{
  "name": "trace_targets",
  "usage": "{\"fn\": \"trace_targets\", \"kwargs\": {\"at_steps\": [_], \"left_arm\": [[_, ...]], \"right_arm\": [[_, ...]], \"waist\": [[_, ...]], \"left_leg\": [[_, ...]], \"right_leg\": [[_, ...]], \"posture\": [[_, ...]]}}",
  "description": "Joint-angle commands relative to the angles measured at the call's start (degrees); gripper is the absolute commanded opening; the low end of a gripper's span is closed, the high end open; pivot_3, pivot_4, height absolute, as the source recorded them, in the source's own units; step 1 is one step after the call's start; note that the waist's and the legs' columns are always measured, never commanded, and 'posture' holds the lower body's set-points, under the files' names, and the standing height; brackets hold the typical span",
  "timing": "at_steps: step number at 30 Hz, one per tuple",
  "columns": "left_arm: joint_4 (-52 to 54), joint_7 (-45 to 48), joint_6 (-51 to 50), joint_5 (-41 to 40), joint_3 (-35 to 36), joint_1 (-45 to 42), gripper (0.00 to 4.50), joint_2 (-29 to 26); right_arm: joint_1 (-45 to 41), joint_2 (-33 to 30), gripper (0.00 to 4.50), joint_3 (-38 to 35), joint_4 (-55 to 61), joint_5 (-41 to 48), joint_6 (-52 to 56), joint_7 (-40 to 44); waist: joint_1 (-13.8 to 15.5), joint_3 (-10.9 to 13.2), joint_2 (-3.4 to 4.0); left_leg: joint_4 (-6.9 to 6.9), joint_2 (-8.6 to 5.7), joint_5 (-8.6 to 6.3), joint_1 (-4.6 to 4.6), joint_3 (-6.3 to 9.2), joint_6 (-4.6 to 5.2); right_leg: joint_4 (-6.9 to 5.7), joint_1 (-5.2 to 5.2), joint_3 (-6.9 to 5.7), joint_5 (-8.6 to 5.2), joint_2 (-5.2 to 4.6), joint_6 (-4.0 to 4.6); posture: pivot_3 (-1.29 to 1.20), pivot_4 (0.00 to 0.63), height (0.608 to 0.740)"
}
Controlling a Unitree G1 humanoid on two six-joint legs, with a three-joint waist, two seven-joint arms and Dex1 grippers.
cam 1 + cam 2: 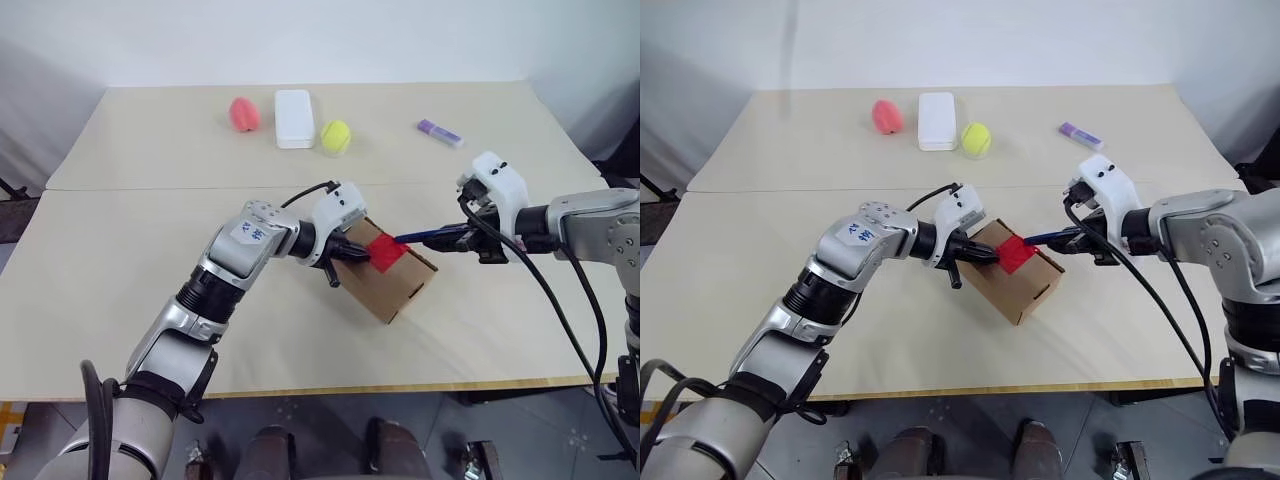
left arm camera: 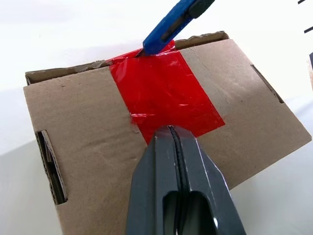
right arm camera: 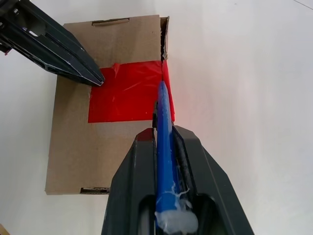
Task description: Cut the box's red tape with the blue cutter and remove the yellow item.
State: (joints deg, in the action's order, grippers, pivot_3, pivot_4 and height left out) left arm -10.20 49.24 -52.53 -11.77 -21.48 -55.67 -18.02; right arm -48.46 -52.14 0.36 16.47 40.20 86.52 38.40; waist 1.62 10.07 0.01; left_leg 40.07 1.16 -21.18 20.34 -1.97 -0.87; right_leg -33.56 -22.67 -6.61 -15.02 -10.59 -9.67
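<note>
One box (image 1: 392,277), one red tape (image 2: 166,95); my shut left gripper (image 2: 172,131) presses it (right gripper (image 3: 165,134) clamps one blue cutter (image 3: 164,142)).

The box (image 2: 88,122) is matt brown corrugated cardboard, its fluted edges rough at the slot cutout. Across its flap seam, the red tape (image 2: 166,98) is glossy and slightly wrinkled. At the tape's edge, the blue cutter (image 3: 164,142) looks like smooth plastic.
</note>
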Motion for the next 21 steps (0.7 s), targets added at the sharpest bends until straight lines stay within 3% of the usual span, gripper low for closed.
{"fn": "trace_targets", "kwargs": {"at_steps": [1,8,14,21], "left_arm": [[-3.3,-1.6,-1.6,2.6,-2.7,1.4,0.00,0.2],[-2.9,-1.6,-1.6,2.4,-3.0,1.5,0.00,0.7],[-2.5,-1.7,-1.6,2.5,-2.8,2.0,0.00,0.3],[-2.1,-1.9,-2.1,2.4,-2.8,2.2,0.00,0.4]], "right_arm": [[-0.8,0.3,0.13,-2.2,0.9,0.0,-0.8,-0.4],[-2.7,4.6,0.13,0.6,-2.2,-2.2,-3.6,-1.6],[-0.8,1.8,0.13,0.6,-1.2,-2.3,-3.3,-0.2],[3.7,-6.5,0.13,-1.1,3.6,0.6,-0.6,3.7]], "waist": [[0.0,0.0,0.00],[-0.1,0.0,0.00],[0.0,0.0,0.00],[0.1,0.0,-0.01]], "left_leg": [[0.00,0.00,0.00,0.00,0.00,0.00],[-0.01,0.00,0.00,0.00,0.00,0.00],[-0.02,-0.01,0.00,0.02,0.00,0.00],[-0.04,-0.01,-0.01,0.04,0.01,0.02]], "right_leg": [[0.00,0.00,0.00,0.00,0.00,0.00],[-0.01,-0.01,0.00,0.00,0.00,0.00],[0.04,-0.01,-0.01,0.02,0.00,-0.03],[0.10,-0.01,-0.01,0.02,0.00,-0.03]], "posture": [[0.00,0.150,0.740],[0.00,0.150,0.740],[0.00,0.150,0.740],[0.00,0.150,0.740]]}}
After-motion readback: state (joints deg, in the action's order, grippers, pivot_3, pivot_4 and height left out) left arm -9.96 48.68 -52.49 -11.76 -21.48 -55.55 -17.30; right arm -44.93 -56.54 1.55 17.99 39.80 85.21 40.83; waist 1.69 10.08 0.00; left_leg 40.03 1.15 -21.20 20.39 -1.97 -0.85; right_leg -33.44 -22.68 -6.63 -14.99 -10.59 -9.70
